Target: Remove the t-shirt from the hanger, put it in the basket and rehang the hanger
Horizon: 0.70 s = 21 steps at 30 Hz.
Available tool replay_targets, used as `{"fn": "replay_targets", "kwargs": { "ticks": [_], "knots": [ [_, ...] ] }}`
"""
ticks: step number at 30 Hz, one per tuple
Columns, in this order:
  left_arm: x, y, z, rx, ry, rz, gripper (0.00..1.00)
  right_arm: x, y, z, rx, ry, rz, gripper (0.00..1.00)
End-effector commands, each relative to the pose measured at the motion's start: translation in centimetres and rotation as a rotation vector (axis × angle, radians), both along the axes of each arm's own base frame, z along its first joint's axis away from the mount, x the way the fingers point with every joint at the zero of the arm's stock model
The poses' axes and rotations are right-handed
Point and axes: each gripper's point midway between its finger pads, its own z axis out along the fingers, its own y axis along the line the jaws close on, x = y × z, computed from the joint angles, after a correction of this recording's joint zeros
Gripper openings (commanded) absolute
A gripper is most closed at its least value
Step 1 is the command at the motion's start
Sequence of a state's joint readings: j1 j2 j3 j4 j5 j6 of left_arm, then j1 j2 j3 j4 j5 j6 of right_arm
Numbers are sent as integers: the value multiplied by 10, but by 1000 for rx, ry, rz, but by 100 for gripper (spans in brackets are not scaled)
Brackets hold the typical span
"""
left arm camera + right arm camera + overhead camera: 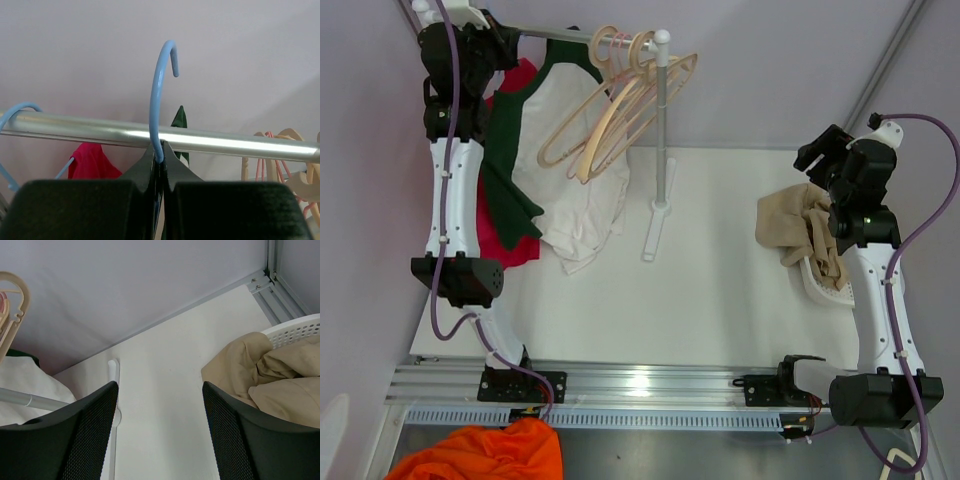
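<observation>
No readable text, label, brand or number appears in any view.

Blue hanger (156,100), dark green t-shirt (508,150)

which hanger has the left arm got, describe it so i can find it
Find the silver rail across the back of the table. Near its left end the left gripper pinches a blue hanger below its hook. Unlike the other blue hanger, hooked over the rail, and the wooden hangers, its hook rises above it.
</observation>
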<state>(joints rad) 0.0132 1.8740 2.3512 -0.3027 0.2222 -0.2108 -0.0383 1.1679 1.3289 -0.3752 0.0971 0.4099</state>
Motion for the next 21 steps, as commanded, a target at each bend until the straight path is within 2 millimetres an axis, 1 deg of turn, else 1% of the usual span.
{"fn": "replay_targets", "kwargs": {
  "ticks": [1,2,3,4,5,6,8,9,10,11,12,13,15,18,19,21],
  "knots": [
    [-39,-5,60,-24,-153,-20,1,-1,2,22,-14,-62,6,73],
    [-46,-5,67,-23,-169,-21,1,-1,3,23,-14,-65,9,73],
    [-44,-4,60,-25,-154,-16,1,-2,4,23,-14,-65,10,73],
    [-48,-7,63,-23,-159,-21,1,-2,3,21,-14,-62,7,73],
    [-54,-15,66,-24,-164,-27,1,-3,4,21,-12,-64,11,73],
    [-55,-15,62,-23,-145,-22,1,-4,4,21,-10,-67,13,73],
    [-61,-14,62,-21,-134,-14,1,-4,6,21,-6,-69,18,73],
    [-60,-13,56,-22,-119,-8,1,-4,7,20,-2,-68,25,73],
    [-64,-13,58,-23,-128,-6,1,-5,9,20,-2,-68,30,73],
    [-62,-13,49,-25,-109,-4,1,-5,9,20,0,-67,31,73],
    [-74,-13,58,-27,-132,-3,1,-6,10,19,2,-67,32,73],
    [-70,-13,45,-24,-110,4,1,-8,12,21,2,-72,37,73],
    [-81,-14,50,-19,-122,10,1,-10,13,20,1,-70,42,73],
    [-84,-16,41,-12,-87,31,1,-15,14,21,2,-70,43,73],
    [-89,-17,42,-13,-84,49,1,-16,15,21,3,-72,49,73],
    [-90,-16,27,-14,-43,84,1,-19,18,22,5,-78,63,73]
  ]
}}
